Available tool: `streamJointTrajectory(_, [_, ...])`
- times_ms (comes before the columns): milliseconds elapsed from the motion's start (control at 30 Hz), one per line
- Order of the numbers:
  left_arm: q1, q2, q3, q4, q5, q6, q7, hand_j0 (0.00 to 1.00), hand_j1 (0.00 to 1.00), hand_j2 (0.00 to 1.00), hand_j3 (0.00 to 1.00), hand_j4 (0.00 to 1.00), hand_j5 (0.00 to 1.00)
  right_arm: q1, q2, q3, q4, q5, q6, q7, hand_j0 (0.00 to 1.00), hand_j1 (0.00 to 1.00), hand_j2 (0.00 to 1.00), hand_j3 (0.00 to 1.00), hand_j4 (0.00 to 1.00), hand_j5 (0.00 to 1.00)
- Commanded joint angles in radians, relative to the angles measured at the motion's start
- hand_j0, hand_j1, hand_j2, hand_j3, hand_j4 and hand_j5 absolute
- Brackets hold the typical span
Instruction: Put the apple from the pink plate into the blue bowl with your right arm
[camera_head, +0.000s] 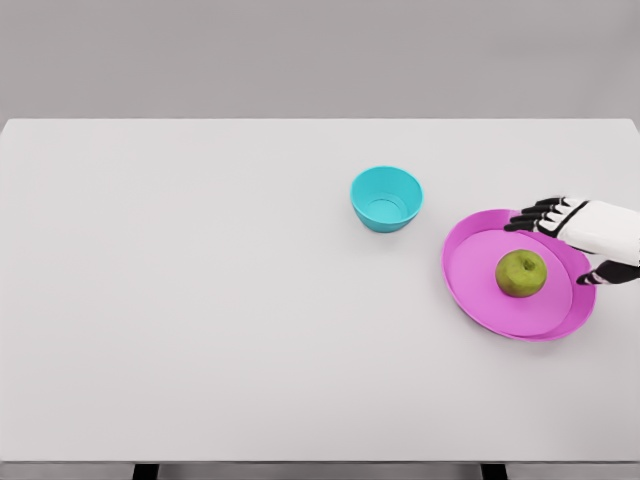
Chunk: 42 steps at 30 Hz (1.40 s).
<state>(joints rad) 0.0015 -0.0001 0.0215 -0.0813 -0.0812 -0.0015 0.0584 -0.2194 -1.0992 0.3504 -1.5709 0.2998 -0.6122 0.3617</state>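
Right hand (572, 238) over the pink plate's (470, 285) far right rim — fingers spread, grasping nothing. Apple (521, 273) sits just left of it, near plate centre — blue bowl (386, 199) farther left.

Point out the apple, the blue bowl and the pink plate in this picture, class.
apple (521, 273), head view, middle of its green skin.
blue bowl (386, 212), head view, front of its outer wall.
pink plate (475, 265), head view, bare flat area left of the apple.

A wide white table (200, 300) under even light meets a plain grey wall (300, 50), seemingly featureless.
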Motion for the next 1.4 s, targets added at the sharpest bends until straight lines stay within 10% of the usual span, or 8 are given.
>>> streamJointTrajectory(0, [0.000,0.000,0.000,0.000,0.000,0.000,0.000,1.00,1.00,1.00,1.00,1.00,1.00,0.000,0.022,-0.002,0.002,-0.007,0.001,0.054,1.00,1.00,1.00,1.00,1.00,1.00])
streamJointTrajectory(1167, [0.000,0.000,0.000,0.000,0.000,0.000,0.000,1.00,1.00,1.00,1.00,1.00,1.00,-0.192,0.108,0.219,0.135,-0.001,0.001,0.123,1.00,1.00,1.00,1.00,1.00,1.00])
streamJointTrajectory(1367, [0.000,0.000,0.000,0.000,0.000,0.000,0.000,1.00,1.00,1.00,1.00,1.00,1.00,-0.193,0.108,0.233,0.134,-0.001,0.001,0.123,0.60,0.60,0.60,0.60,0.60,0.60])
